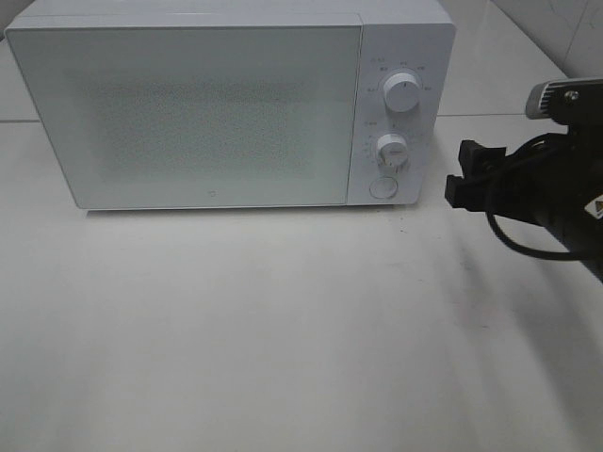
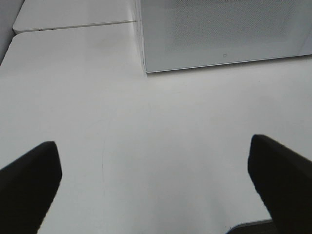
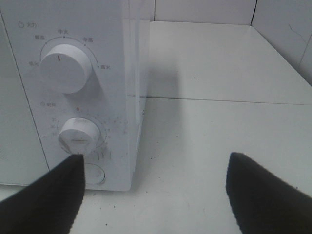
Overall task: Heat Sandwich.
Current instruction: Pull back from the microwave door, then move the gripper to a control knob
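The sandwich is out of view in every frame. A white microwave (image 1: pixel 188 113) stands at the back of the table with its door closed. My right gripper (image 1: pixel 460 172) hovers open just to the right of the control panel, level with the lower knob (image 1: pixel 392 151). In the right wrist view its dark fingers (image 3: pixel 48 195) spread wide with nothing between them, facing the lower knob (image 3: pixel 78 135) and the round button (image 3: pixel 95 174). My left gripper (image 2: pixel 153 187) is open over bare table in front of the microwave (image 2: pixel 219 34); it does not show in the high view.
The panel carries an upper knob (image 1: pixel 403 94) and a round button (image 1: pixel 382 185) at its foot. A white table (image 1: pixel 283 330) spreads in front of the microwave. A tiled wall (image 3: pixel 282 29) rises behind and to the right.
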{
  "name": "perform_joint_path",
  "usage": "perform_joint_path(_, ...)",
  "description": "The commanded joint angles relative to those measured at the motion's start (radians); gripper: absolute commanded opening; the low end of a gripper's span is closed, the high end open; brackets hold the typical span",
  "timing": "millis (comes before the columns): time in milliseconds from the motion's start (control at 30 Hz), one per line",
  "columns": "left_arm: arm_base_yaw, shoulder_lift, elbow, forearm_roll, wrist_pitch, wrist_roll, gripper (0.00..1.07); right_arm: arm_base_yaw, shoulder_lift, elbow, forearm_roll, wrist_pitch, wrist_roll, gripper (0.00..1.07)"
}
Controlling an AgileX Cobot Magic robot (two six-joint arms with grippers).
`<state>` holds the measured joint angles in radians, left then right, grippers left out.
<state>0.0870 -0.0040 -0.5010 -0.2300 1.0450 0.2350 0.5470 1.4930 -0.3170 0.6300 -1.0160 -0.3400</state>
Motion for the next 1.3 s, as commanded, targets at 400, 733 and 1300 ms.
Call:
perform_joint_path(400, 0.000, -0.027, 0.002, -0.006, -0.006, -0.007, 1.01, 0.155, 0.184, -0.001, 0.064, -0.157, 0.092, 0.76)
perform_joint_path(733, 0.000, -0.027, 0.002, -0.006, -0.006, -0.007, 1.01, 0.192, 0.242, -0.002, 0.063, -0.210, 0.128, 0.76)
perform_joint_path(1300, 0.000, -0.027, 0.002, -0.006, -0.006, -0.007, 1.01, 0.192, 0.242, -0.015, 0.061, -0.253, 0.118, 0.76)
